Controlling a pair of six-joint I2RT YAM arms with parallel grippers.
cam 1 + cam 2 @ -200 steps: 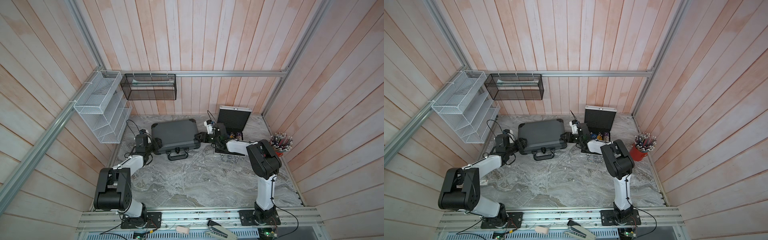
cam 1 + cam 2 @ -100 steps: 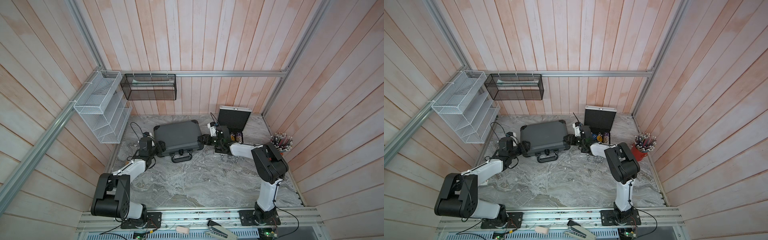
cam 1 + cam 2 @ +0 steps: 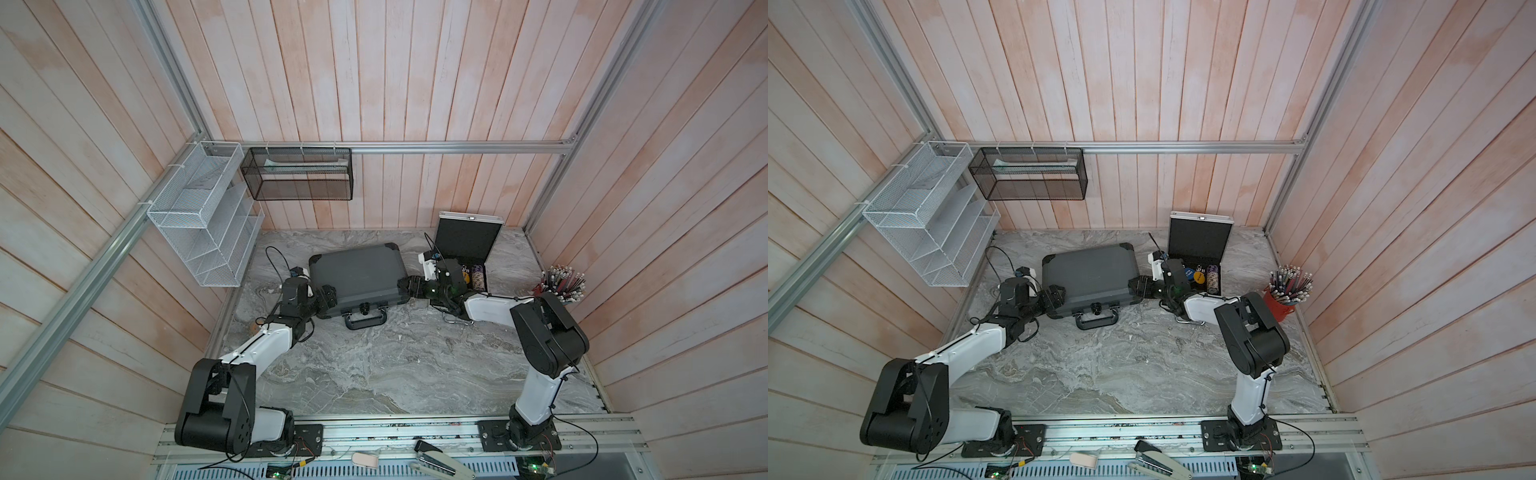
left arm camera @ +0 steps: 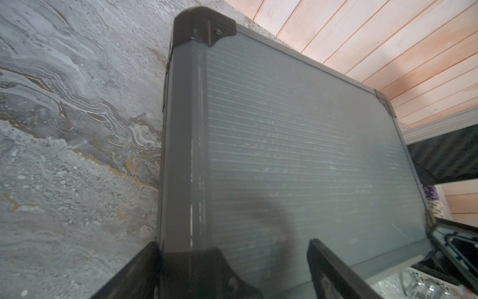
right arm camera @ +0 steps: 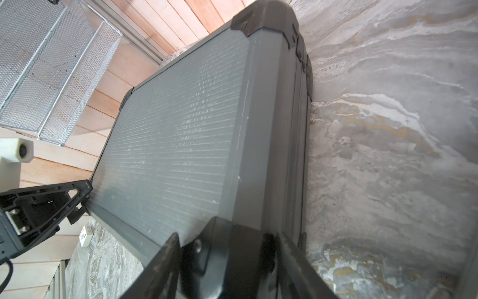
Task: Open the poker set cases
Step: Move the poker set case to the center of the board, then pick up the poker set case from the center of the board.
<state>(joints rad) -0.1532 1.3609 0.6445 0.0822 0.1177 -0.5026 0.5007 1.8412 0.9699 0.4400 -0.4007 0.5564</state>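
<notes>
The larger dark grey poker set case (image 3: 357, 274) (image 3: 1090, 272) lies flat and closed mid-table, its handle (image 3: 365, 322) toward the front. My left gripper (image 3: 328, 297) (image 4: 232, 244) is open around its front left corner, one finger by the side wall, the other apart over the ribbed lid (image 4: 297, 155). Straddling the black front right corner is my right gripper (image 3: 409, 286) (image 5: 227, 236), open, with fingers close on both sides. The smaller silver case (image 3: 467, 239) (image 3: 1198, 239) stands open at the back right, lid upright, chips (image 3: 478, 276) showing inside.
A red cup of pencils (image 3: 563, 284) stands by the right wall. A white mesh rack (image 3: 203, 220) hangs on the left wall and a black mesh basket (image 3: 297, 174) on the back wall. A stapler (image 3: 440, 457) lies on the front rail.
The grey case has slid a little to the right and toward the front, with both arms following at its corners. Both grippers' jaws have widened.
</notes>
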